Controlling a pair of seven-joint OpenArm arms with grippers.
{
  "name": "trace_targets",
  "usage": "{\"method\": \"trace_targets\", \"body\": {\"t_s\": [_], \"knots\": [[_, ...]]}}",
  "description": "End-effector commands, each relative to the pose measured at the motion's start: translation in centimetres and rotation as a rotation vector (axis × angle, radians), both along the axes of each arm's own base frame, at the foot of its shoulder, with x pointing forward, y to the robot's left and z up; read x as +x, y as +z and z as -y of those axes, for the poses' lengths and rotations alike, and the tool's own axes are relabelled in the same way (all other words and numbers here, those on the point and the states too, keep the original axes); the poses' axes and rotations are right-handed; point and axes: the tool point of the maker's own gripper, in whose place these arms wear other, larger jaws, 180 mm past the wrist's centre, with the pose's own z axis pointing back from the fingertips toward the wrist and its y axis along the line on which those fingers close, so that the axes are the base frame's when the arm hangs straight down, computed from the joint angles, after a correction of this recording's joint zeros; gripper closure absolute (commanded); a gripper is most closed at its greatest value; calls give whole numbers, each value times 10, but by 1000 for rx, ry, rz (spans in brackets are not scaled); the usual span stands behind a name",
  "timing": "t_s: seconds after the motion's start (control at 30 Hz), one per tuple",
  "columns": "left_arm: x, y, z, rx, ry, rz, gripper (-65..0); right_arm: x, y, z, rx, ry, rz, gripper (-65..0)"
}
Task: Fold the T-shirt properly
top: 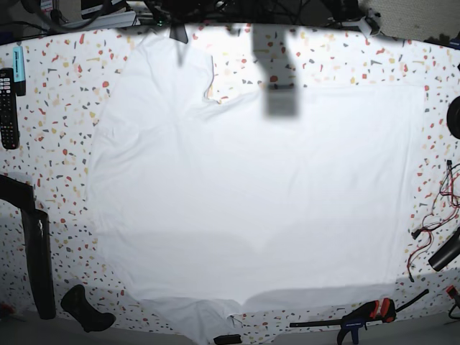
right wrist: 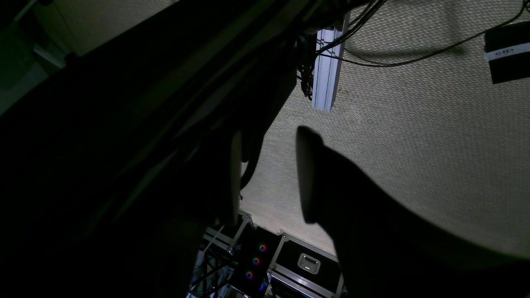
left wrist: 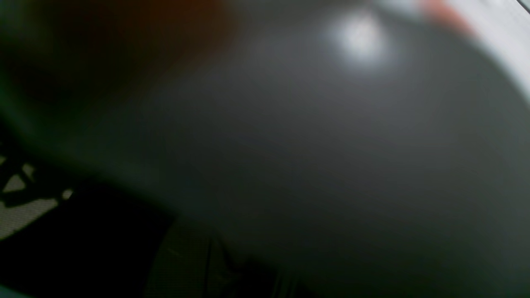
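Note:
The white T-shirt (top: 251,194) lies spread flat over most of the speckled table (top: 65,151). One sleeve reaches toward the far edge at the left, another toward the near edge, and the straight hem is on the right. In the right wrist view my right gripper (right wrist: 271,174) is open. Its two dark fingers (right wrist: 308,178) stand apart over the carpeted floor with nothing between them. The right arm (top: 36,251) shows black at the far edge, by the shirt. The left wrist view is a dark grey blur, and no fingers of the left gripper can be made out.
A black remote (top: 7,108) lies at the table's left edge. An orange-and-black clamp (top: 366,313) sits at the near right, with red and black wires (top: 431,215) at the right edge. Below the table are an aluminium profile (right wrist: 327,62), cables, a black box (right wrist: 507,49) and flight cases (right wrist: 306,260).

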Motion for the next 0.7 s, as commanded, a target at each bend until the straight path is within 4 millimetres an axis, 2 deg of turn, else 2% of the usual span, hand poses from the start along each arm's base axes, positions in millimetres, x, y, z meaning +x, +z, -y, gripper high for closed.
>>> {"method": "trace_targets", "body": {"t_s": [0.0, 0.5, 0.67], "knots": [[17, 47, -37, 54, 128, 246, -383, 29, 4, -2, 16, -2, 53, -225], [14, 46, -37, 54, 127, 241, -383, 29, 4, -2, 16, -2, 53, -225], [-9, 38, -37, 57, 125, 189, -383, 29, 4, -2, 17, -2, 53, -225]]}}
